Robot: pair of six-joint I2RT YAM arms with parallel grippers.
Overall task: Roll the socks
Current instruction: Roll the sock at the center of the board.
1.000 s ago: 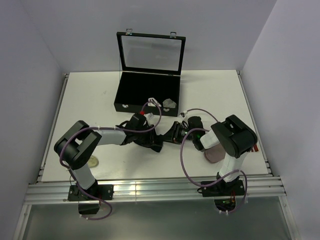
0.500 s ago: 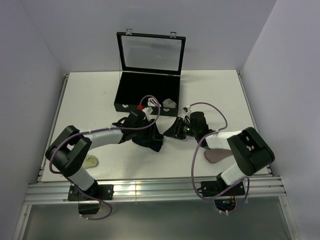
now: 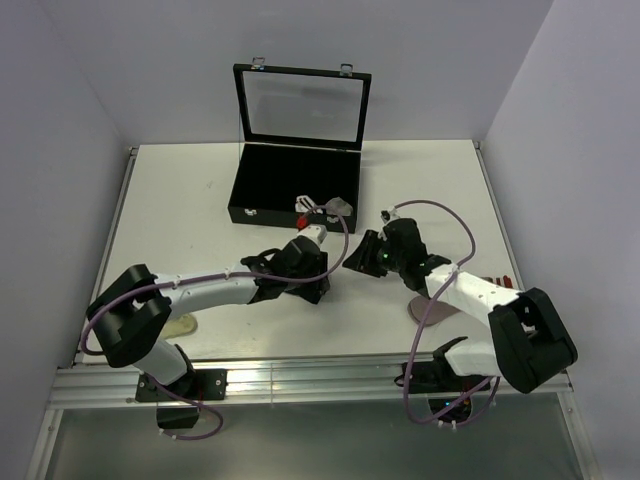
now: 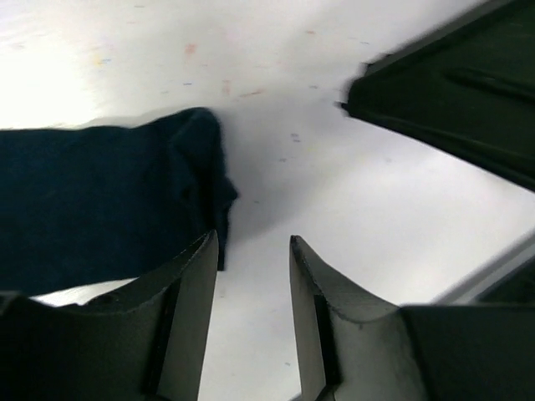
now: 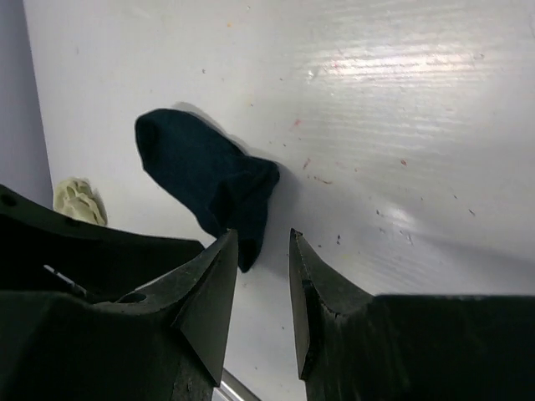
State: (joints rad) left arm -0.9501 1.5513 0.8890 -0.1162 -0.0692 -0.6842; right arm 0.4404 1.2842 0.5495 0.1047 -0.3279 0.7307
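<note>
One of the socks, plain navy (image 3: 305, 292), lies crumpled on the white table (image 3: 180, 200) between the two arms. In the left wrist view the navy sock (image 4: 109, 200) reaches up to the left finger of my left gripper (image 4: 251, 244), which is open with bare table in the gap. My left gripper (image 3: 316, 276) hangs over the sock's right end. My right gripper (image 5: 263, 240) is open too, and the navy sock (image 5: 209, 180) lies just ahead of its left fingertip. In the top view my right gripper (image 3: 352, 262) points left at the sock.
An open black case (image 3: 262, 190) with a glass lid stands at the back, a grey bundle (image 3: 338, 207) in its right corner. A cream fabric lump (image 3: 183, 325) lies near the left arm's base. A pinkish-grey fabric piece (image 3: 428, 310) lies under the right arm.
My left gripper has opened and risen higher above the table. The right arm has stretched out from its folded pose, its gripper staying near the sock's right end.
</note>
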